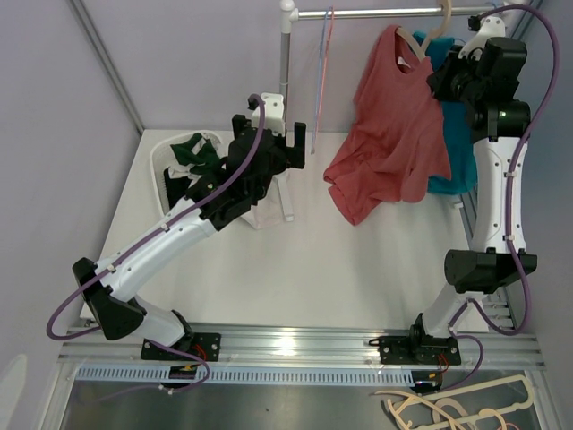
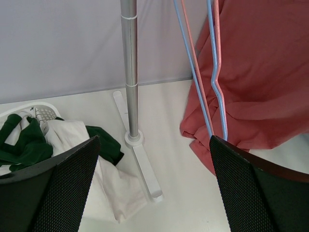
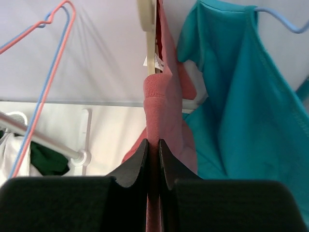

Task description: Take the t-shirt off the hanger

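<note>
A red t-shirt [image 1: 394, 134] hangs from a cream hanger [image 1: 431, 36] on the rail [image 1: 376, 12] at the back right. My right gripper [image 1: 445, 79] is up at the shirt's right shoulder. In the right wrist view it [image 3: 153, 145] is shut on a fold of the red t-shirt [image 3: 161, 104] just below the hanger [image 3: 147, 34]. My left gripper [image 1: 291, 139] is open and empty over the table's middle back. In its wrist view it [image 2: 154, 159] faces the rack pole [image 2: 129, 72], with the red t-shirt [image 2: 260, 72] to the right.
A teal shirt [image 1: 457, 134] hangs behind the red one, on a blue hanger [image 3: 282, 19]. Empty pink and blue hangers [image 1: 324, 54] hang left of it. A white basket [image 1: 170, 161] holds green and white clothes. The rack's foot [image 2: 145, 169] lies on the table. Spare hangers [image 1: 457, 408] lie below the near edge.
</note>
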`<state>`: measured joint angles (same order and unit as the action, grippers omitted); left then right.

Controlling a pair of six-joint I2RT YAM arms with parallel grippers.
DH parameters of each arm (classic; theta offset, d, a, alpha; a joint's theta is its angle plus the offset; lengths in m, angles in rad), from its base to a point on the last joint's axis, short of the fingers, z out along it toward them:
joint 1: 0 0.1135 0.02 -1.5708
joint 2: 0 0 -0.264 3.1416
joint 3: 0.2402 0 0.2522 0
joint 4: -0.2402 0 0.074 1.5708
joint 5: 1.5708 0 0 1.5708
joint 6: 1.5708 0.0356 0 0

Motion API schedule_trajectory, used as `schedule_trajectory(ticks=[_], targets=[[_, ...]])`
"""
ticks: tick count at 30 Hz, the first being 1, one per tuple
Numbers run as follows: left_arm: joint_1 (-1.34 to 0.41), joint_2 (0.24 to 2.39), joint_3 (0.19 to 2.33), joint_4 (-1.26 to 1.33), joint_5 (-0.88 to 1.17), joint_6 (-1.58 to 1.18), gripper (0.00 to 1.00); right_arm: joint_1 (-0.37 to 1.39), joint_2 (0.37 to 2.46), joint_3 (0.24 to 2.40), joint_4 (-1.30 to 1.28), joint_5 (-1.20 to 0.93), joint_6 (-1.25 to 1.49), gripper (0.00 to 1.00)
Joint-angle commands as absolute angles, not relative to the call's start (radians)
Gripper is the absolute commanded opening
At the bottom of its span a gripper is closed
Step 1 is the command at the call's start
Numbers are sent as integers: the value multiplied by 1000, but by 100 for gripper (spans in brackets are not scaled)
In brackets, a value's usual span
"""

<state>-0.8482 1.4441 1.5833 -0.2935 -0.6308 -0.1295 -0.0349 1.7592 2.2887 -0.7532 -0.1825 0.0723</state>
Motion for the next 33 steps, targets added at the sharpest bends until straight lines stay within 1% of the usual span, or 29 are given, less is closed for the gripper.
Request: schedule_trajectory(ticks=[1, 8, 10, 11, 12, 13, 16, 18, 19, 23, 29, 33], targets=[[-864, 1407, 1585, -253, -643, -115, 100, 32, 1715, 2286, -787, -192, 84, 1], [-868, 1376, 1562, -239, -653, -107, 100, 147, 1772, 2336, -779, -143, 95, 2], [-868, 1370, 1552, -239, -658, -104, 100, 190, 1790, 2367, -787, -114, 92, 4], [-868, 1367, 1549, -236, -660, -104, 99, 201, 1808, 2376, -795, -106, 92, 7], [-868, 1365, 1545, -236, -660, -103, 99, 210, 1812, 2382, -795, -98, 95, 12], [-868, 1362, 1542, -236, -661, -103, 99, 213, 1815, 2381, -784, -89, 100, 24], [-867, 1356, 1534, -235, -661, -103, 99, 219, 1816, 2361, -752, -68, 98, 34], [-868, 1353, 1532, -232, -661, -101, 99, 219, 1821, 2344, -701, -63, 89, 39], [-868, 1350, 1526, -230, -661, -101, 99, 221, 1828, 2344, -684, -60, 83, 44], [-868, 1354, 1523, -225, -652, -104, 99, 221, 1862, 2370, -644, -40, 67, 48], [-870, 1358, 1517, -224, -649, -106, 99, 219, 1830, 2276, -444, -2, 45, 50], [-870, 1359, 1508, -219, -647, -106, 99, 227, 1858, 2319, -400, 53, 3, 50]])
